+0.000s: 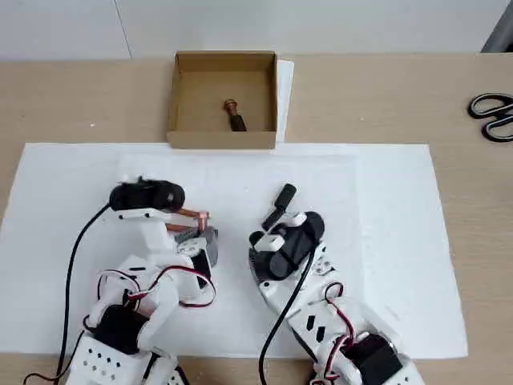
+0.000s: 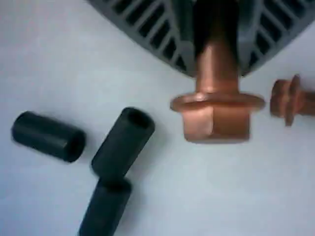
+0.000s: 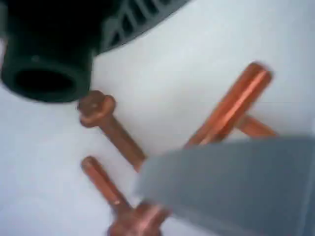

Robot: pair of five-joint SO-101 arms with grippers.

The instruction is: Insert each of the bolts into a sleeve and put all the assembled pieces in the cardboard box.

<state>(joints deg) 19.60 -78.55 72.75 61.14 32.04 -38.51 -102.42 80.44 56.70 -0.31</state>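
Observation:
My left gripper (image 1: 197,228) is shut on a copper bolt (image 2: 215,105), whose hex head points down at the white paper (image 1: 385,241). Three black sleeves lie loose under it: one apart (image 2: 48,136) and two end to end (image 2: 123,142). My right gripper (image 1: 275,218) is shut on a black sleeve (image 1: 283,197), whose open bore (image 3: 45,78) faces the camera. Several loose copper bolts (image 3: 112,129) lie beyond that sleeve. The cardboard box (image 1: 183,96) at the far edge holds one bolt in a sleeve (image 1: 235,116). The two grippers stand close together near the middle of the paper.
Scissors (image 1: 492,115) lie on the bare wooden table at the far right. A grey part of the other arm (image 3: 231,182) crosses the right wrist view near the loose bolts. White paper stretches free to the right of my right arm.

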